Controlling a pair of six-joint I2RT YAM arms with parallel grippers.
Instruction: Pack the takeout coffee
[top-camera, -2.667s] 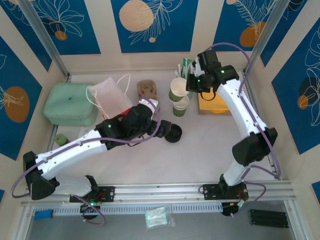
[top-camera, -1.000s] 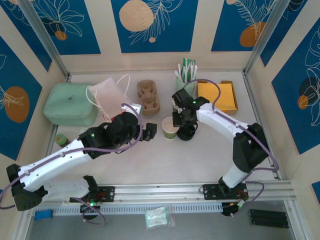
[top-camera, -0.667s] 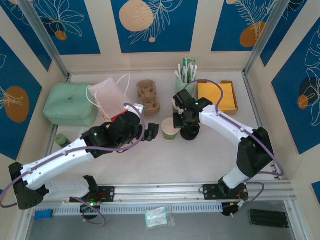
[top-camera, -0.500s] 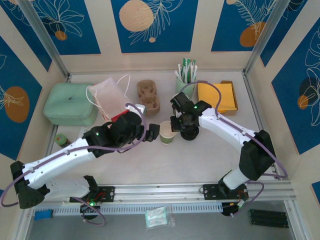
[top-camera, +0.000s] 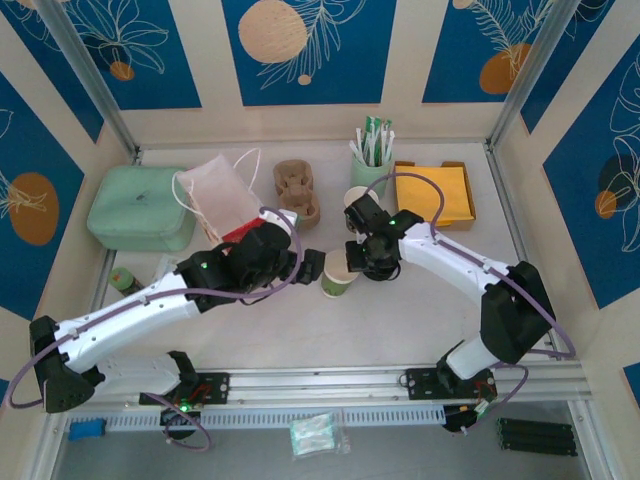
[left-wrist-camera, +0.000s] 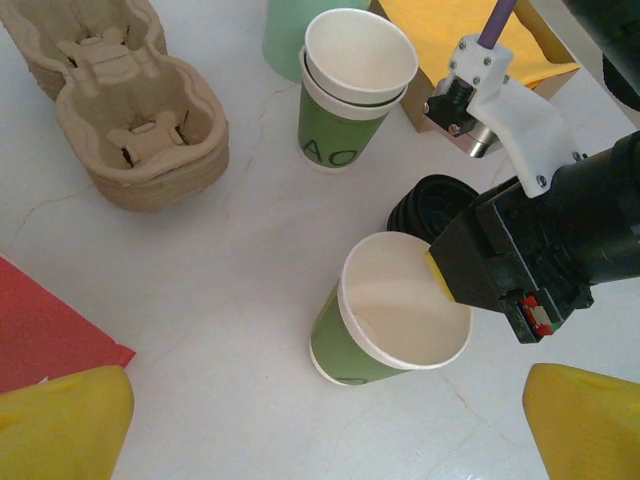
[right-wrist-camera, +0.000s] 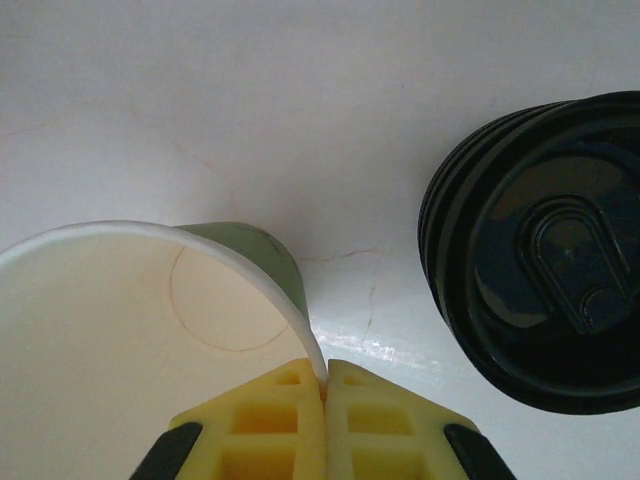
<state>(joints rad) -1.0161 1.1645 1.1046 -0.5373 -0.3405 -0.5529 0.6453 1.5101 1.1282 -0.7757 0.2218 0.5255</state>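
The takeout coffee cup (top-camera: 337, 274), white inside with a green wall, stands slightly tilted on the table between the two arms. My right gripper (top-camera: 352, 262) is shut on its rim, one yellow pad inside and one outside, as the right wrist view shows at the right gripper (right-wrist-camera: 326, 385) and cup (right-wrist-camera: 150, 330). A stack of black lids (top-camera: 384, 262) sits just right of it, and these lids (right-wrist-camera: 550, 280) are close beside the pinched rim. My left gripper (top-camera: 312, 266) is open just left of the cup (left-wrist-camera: 390, 310), with its yellow fingertips (left-wrist-camera: 60, 425) wide apart and touching nothing.
Two nested cups (left-wrist-camera: 355, 90) and a mint tumbler of sticks (top-camera: 371, 160) stand behind. A brown cardboard carrier (top-camera: 297, 192) lies back centre, next to a white bag (top-camera: 215, 190) and a green case (top-camera: 140, 205). An orange box (top-camera: 435, 195) is at the back right.
The right gripper has carried the cup down and nearer, to beside the lid stack. The left arm has barely moved, with its open gripper close to the cup.
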